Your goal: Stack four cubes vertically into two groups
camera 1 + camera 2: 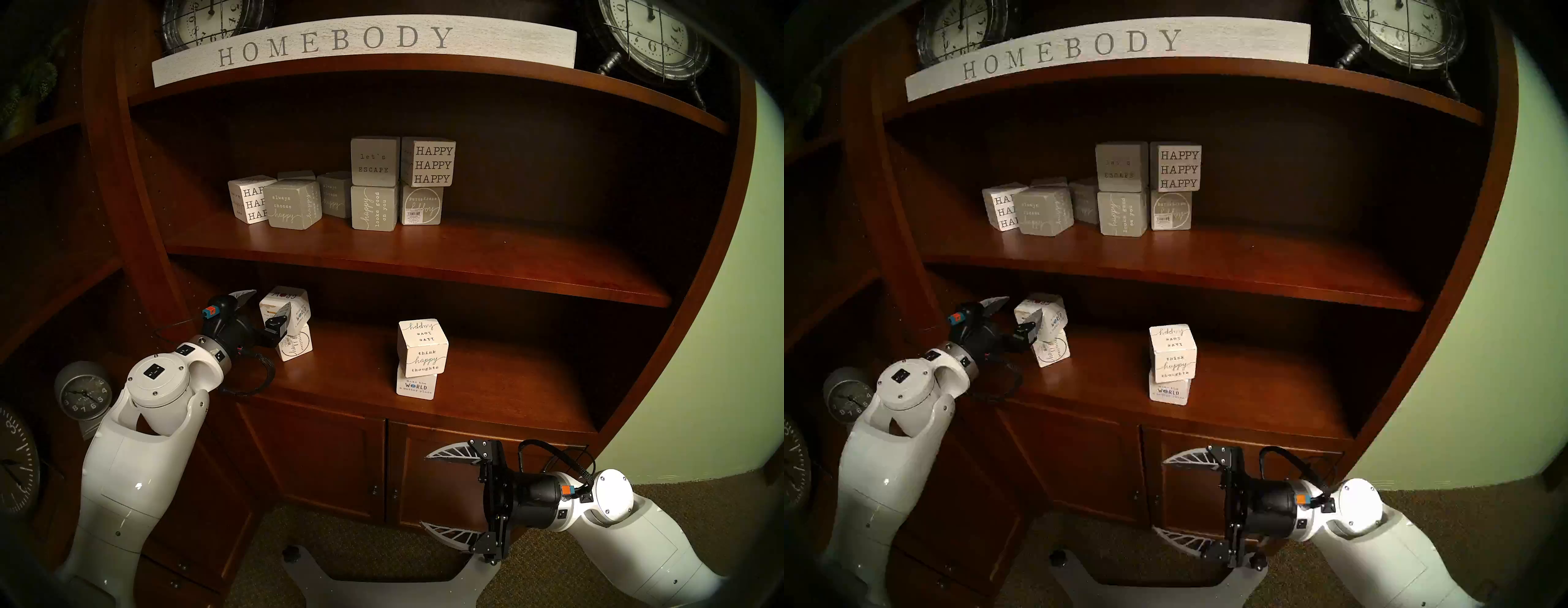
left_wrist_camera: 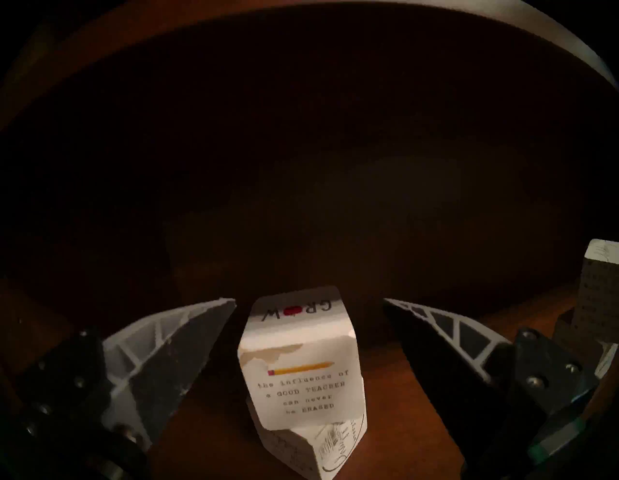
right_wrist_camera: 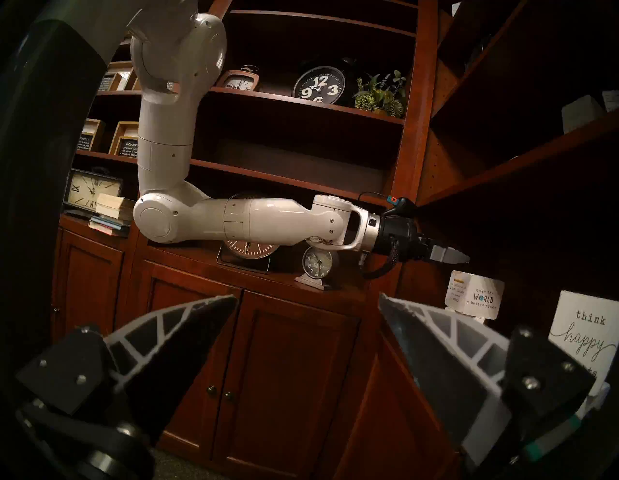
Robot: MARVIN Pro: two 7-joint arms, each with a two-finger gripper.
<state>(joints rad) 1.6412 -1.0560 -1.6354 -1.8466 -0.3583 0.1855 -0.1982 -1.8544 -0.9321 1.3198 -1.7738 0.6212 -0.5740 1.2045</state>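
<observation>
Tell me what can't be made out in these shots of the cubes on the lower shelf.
- Lower left cube: head views, the left gripper covers part of it; script too small to read.
- Same cube, left wrist view: cut off by the bottom edge.
- Think happy cube: right wrist view, cut by the right edge and a finger.
- Shelf back: too dark.

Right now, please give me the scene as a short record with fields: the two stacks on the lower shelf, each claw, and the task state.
left stack: GROW cube sits on the circled "happy" cube, turned askew
right stack: "think happy thoughts" cube on the "make the WORLD" cube
left claw: open, astride the GROW cube, not gripping
right claw: open, empty, below the shelf, in front of the cabinet doors
task state: both stacks stand
</observation>
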